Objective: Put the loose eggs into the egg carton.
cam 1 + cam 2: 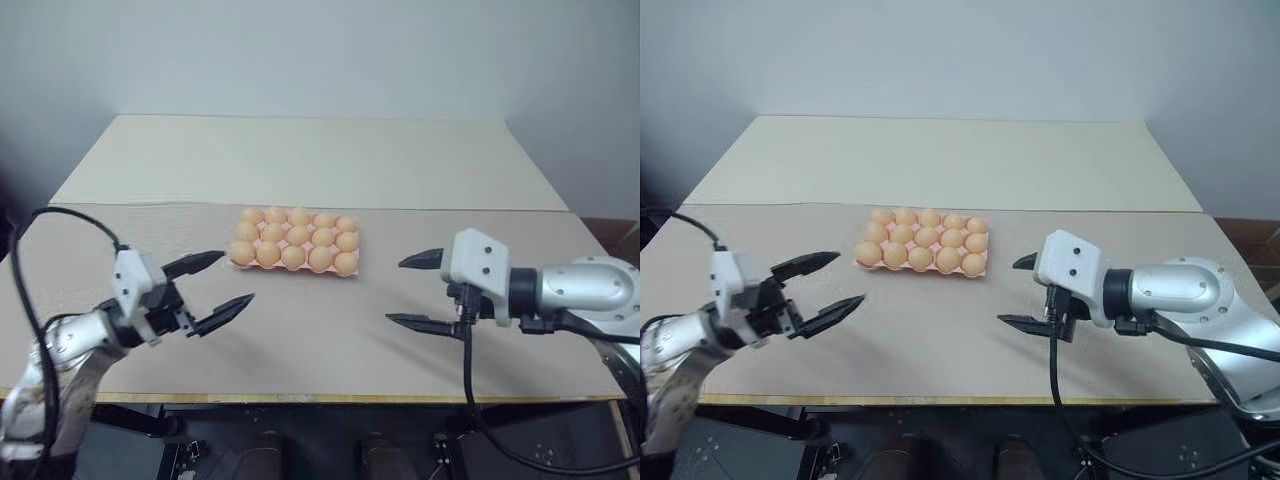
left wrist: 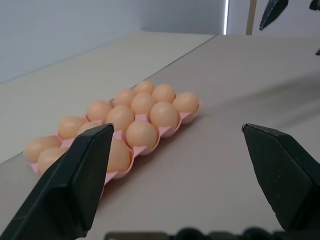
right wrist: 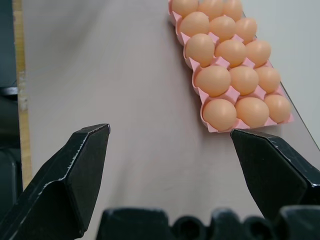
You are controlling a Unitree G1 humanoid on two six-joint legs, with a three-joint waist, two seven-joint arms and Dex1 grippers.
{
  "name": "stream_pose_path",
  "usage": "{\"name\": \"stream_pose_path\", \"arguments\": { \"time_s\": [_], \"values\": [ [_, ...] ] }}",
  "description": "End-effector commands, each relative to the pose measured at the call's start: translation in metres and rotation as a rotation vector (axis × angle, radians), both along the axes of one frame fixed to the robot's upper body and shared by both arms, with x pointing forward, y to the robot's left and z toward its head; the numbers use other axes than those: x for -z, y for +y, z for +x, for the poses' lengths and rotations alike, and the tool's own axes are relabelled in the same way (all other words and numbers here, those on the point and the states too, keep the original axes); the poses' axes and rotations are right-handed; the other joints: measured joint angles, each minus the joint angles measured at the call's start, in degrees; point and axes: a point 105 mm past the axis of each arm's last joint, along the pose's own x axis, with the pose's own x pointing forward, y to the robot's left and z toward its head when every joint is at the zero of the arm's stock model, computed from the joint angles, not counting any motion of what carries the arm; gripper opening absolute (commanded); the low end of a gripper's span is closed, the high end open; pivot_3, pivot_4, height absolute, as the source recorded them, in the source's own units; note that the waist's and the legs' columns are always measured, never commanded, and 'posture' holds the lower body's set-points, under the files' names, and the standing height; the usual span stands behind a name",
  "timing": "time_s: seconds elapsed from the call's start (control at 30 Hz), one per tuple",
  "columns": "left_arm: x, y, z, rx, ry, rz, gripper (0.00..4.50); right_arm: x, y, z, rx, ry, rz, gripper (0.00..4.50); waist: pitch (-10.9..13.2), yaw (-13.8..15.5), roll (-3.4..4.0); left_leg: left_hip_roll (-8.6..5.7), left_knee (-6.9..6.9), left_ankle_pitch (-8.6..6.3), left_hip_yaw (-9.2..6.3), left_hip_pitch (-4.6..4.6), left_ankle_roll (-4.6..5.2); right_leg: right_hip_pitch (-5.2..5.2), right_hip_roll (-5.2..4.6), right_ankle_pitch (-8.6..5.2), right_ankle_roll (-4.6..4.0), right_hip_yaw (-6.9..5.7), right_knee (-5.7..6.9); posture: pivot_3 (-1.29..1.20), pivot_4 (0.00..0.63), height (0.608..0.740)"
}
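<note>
The egg carton [image 1: 352, 262] is a pale pink scalloped tray sitting flat on the grey-beige tabletop [image 1: 300, 340], roughly mid-tabletop and a bit toward the far side from the robot. Every cup you can see has one of the eggs [image 1: 293, 257] in it, light orange-tan, three rows of five, all seated upright-ish in their cups and packed close. None of them lying on the bare tabletop around the carton as far as I can see.

Just beyond the carton, the grey surface meets a paler cream board [image 1: 300, 160] running back to the wall.

The left claw [image 1: 221, 283] hangs nearer the robot than the carton and off to its left, clear of it, not touching anything. Its two black fingers are spread wide with nothing between them; in the left wrist view the carton shows past the one finger [image 2: 75, 185], which overlaps the nearest eggs in the picture.

The right claw [image 1: 414, 291] is off to the carton's right, also nearer the robot, well apart from the tray. Its fingers are wide apart too and empty, tips pointing in toward the carton's side. From the right wrist view the carton runs away lengthwise past the fingers [image 3: 272, 170], with bare tabletop between them and the tray. A black cable [image 1: 467, 370] dangles from that wrist over the tabletop's front edge.
</note>
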Motion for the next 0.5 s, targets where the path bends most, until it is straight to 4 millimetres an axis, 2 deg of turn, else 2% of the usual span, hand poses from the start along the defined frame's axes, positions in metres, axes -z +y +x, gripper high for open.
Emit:
{"name": "stream_pose_path", "arguments": {
  "time_s": [0.03, 0.23, 0.5],
  "values": [
    [-0.015, 0.007, -0.023, -0.012, 0.001, 0.065, 4.48, -0.01, -0.009, 0.002, -0.053, -0.038, -0.034, 4.5, 0.0, -0.1, 0.0, 0.02, 0.0, -0.02, 0.01, -0.03, 0.02, 0.0, 0.01, 0.0, 0.0, 0.0, -0.06, 0.0, 0.15, 0.74],
    [-0.018, 0.014, -0.048, -0.055, 0.043, 0.147, 4.48, -0.01, -0.029, 0.02, -0.078, -0.028, -0.102, 4.5, 0.0, 0.0, 0.02, -0.01, 0.01, -0.06, 0.05, 0.02, 0.09, 0.09, -0.05, 0.0, 0.01, 0.0, -0.12, 0.0, 0.15, 0.74],
    [-0.022, 0.028, -0.069, -0.126, 0.062, 0.223, 4.48, -0.014, -0.045, 0.024, -0.152, 0.016, -0.166, 4.5, 0.0, -0.1, 0.05, 0.0, -0.07, -0.07, 0.08, 0.03, 0.09, 0.07, -0.02, -0.01, -0.01, 0.01, -0.18, 0.0, 0.15, 0.74]
  ]
}}
